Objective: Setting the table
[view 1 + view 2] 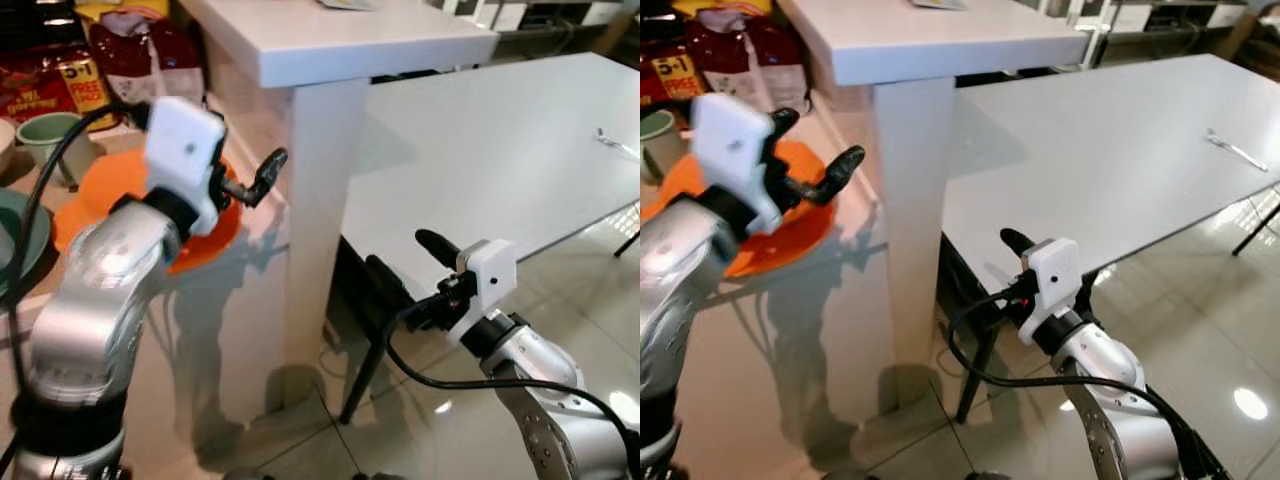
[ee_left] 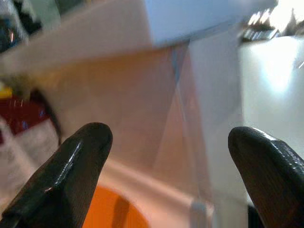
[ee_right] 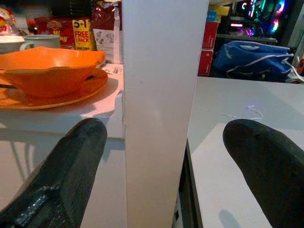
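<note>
While your right gripper (image 1: 405,262) hangs low beside the white pillar (image 1: 315,220) with its fingers spread apart and holding nothing, your left gripper (image 1: 248,182) is raised over the orange plate (image 3: 71,97), fingers likewise parted. Beyond, the orange bowl (image 3: 50,66) sits on that plate, and a fork (image 1: 1236,150) lies far across the white table (image 1: 500,150).

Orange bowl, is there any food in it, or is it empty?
Cannot tell. The right wrist view shows the orange bowl from the side, sitting on an orange plate; its inside is hidden. In the eye views the left arm covers it.
</note>
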